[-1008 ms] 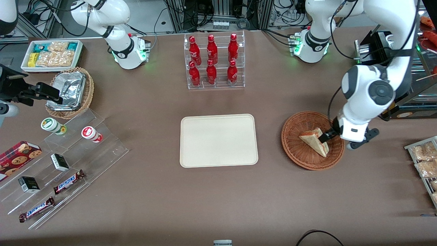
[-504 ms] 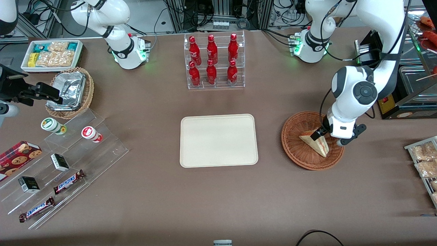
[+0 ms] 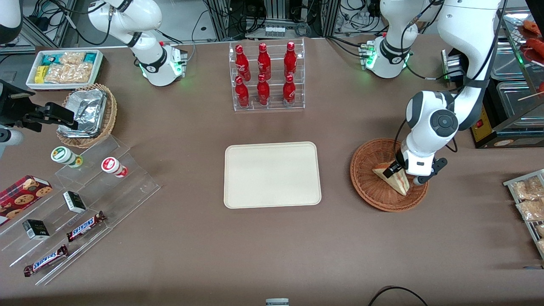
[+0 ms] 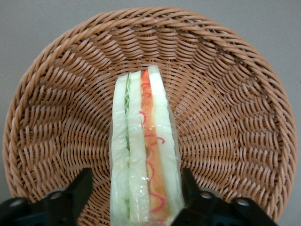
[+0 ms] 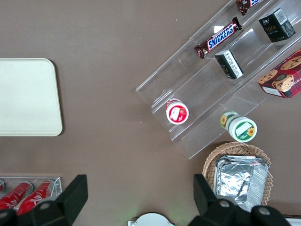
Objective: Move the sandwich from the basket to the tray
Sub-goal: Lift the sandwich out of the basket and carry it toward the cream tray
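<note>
The sandwich [image 3: 399, 183], a pale wedge with a red and green filling stripe, stands on edge inside the reddish-brown wicker basket [image 3: 361, 170]. My left gripper [image 3: 397, 174] is down in the basket, open, with one black finger on each side of the sandwich. In the left wrist view the wrapped sandwich [image 4: 143, 155] runs between the fingers [image 4: 82, 188] of the gripper [image 4: 136, 193]. One finger is at the wrap and a small gap shows at the other. The basket [image 4: 225, 94] fills that view. The cream tray [image 3: 272, 175] lies beside the basket, toward the parked arm's end, and also shows as the tray [image 5: 28, 99].
A clear rack of red bottles [image 3: 267, 76] stands farther from the front camera than the tray. Toward the parked arm's end are a tan basket of foil trays [image 3: 87, 114], a white snack bin [image 3: 63, 68] and a stepped acrylic shelf [image 3: 80, 199]. Snack packets [image 3: 529, 199] lie toward the working arm's end.
The left arm has moved down over the basket, lowering the gripper from above the sandwich to astride it. The sandwich has not moved.
</note>
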`<move>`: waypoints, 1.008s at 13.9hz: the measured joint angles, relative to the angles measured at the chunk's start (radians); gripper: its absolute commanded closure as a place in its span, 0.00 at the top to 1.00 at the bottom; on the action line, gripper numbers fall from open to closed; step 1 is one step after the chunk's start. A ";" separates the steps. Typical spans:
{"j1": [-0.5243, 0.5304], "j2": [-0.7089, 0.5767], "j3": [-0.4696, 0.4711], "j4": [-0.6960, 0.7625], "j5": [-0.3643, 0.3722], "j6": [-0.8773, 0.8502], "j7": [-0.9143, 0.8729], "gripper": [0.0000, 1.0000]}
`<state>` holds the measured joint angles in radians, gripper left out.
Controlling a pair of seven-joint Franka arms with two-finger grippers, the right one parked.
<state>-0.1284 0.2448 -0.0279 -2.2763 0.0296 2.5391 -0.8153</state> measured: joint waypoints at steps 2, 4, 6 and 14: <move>0.000 0.001 0.000 0.002 0.000 0.000 0.000 0.00; 0.000 -0.001 0.000 0.012 0.000 0.000 -0.001 0.00; -0.013 -0.015 -0.002 0.044 0.000 -0.035 0.000 0.00; -0.253 -0.074 -0.014 0.415 0.001 -0.510 -0.025 0.00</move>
<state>-0.3810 0.1709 -0.0419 -1.8609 0.0310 2.0287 -0.8399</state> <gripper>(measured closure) 0.841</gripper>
